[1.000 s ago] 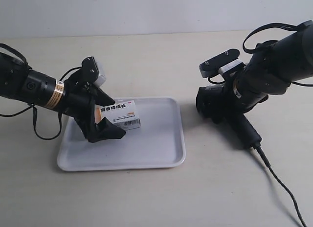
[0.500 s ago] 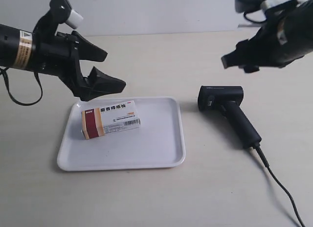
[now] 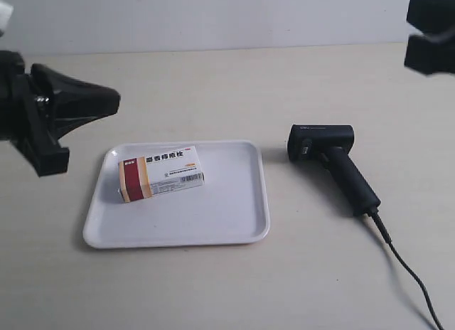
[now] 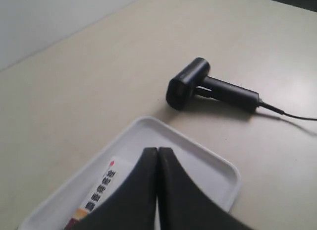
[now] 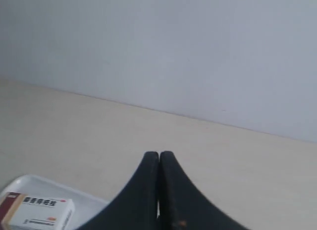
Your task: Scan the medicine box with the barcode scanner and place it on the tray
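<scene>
white tray [image 3: 245,223], black barcode scanner [image 3: 334,163]

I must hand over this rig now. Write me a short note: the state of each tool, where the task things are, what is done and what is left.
Left tool: shut, empty, raised off the table beside the tray.
Right tool: shut, empty, raised well clear of the table.
Medicine box: lying flat inside the tray, in the part nearer the left tool, barcode side visible.
Barcode scanner: lying on the table beside the tray, not touching it, cable trailing away.
Done: the box is on the tray. Whether it was scanned cannot be told from these views.
Left: apparently nothing, unless the scan needs confirming.
</scene>
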Motion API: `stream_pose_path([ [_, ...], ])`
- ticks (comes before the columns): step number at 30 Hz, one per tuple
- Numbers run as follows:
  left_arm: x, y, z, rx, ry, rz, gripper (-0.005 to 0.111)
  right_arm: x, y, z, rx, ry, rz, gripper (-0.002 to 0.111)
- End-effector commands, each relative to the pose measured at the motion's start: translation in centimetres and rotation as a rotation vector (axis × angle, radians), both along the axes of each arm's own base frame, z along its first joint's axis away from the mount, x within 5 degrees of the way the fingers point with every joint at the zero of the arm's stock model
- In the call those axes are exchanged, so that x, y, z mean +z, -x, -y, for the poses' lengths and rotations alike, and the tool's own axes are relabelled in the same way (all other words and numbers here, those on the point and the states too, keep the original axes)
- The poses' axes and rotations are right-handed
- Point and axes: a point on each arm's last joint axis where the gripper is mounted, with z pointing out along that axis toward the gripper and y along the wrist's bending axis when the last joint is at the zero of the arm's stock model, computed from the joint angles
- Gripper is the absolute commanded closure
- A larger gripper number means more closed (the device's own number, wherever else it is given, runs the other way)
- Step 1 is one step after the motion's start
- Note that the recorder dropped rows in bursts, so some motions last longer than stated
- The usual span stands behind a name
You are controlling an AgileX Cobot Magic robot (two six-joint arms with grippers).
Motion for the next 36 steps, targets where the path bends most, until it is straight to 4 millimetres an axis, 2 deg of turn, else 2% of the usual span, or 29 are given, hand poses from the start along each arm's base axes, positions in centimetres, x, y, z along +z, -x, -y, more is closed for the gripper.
stream_pose_path([
  [1, -0.9, 3.7, -2.2, 0.214, 0.127, 0.046, 0.105, -3.4, 2.2, 0.4, 0.09, -0.057, 0.053, 0.108],
  [5, -1.4, 7.3, -3.3, 0.242, 0.209, 0.108, 0.105, -5.4, 2.8, 0.8, 0.086, -0.037, 0.003, 0.108],
  [8, -1.6, 9.4, -3.8, 0.223, 0.22, 0.187, 0.105, -5.6, 2.8, 0.9, 0.078, -0.025, -0.012, 0.108],
  [12, -1.7, 11.0, -4.2, 0.215, 0.245, 0.261, 0.105, -5.6, 2.8, 0.9, 0.077, -0.029, -0.014, 0.108],
  [17, -1.0, 11.9, -4.5, 0.203, 0.259, 0.338, 0.105, -5.6, 2.8, 0.9, 0.077, -0.027, -0.014, 0.108],
  [19, -0.9, 12.0, -4.6, 0.204, 0.21, 0.396, 0.105, -5.6, 2.8, 0.9, 0.077, -0.027, -0.014, 0.108],
  [22, -1.3, 11.9, -6.0, 0.361, 0.199, 0.401, 0.105, -5.6, 2.8, 0.9, 0.077, -0.027, -0.014, 0.108],
  [27, -3.8, 12.9, -8.9, 0.689, 0.216, 0.411, 0.105, -5.6, 2.8, 0.9, 0.077, -0.027, -0.014, 0.108],
  [29, -4.5, 13.3, -9.4, 0.749, 0.213, 0.439, 0.105, -5.6, 2.8, 0.9, 0.077, -0.027, -0.014, 0.108],
  [36, -4.0, 14.0, -10.0, 0.834, 0.28, 0.506, 0.105, -5.6, 2.8, 0.9, 0.077, -0.029, -0.014, 0.108],
])
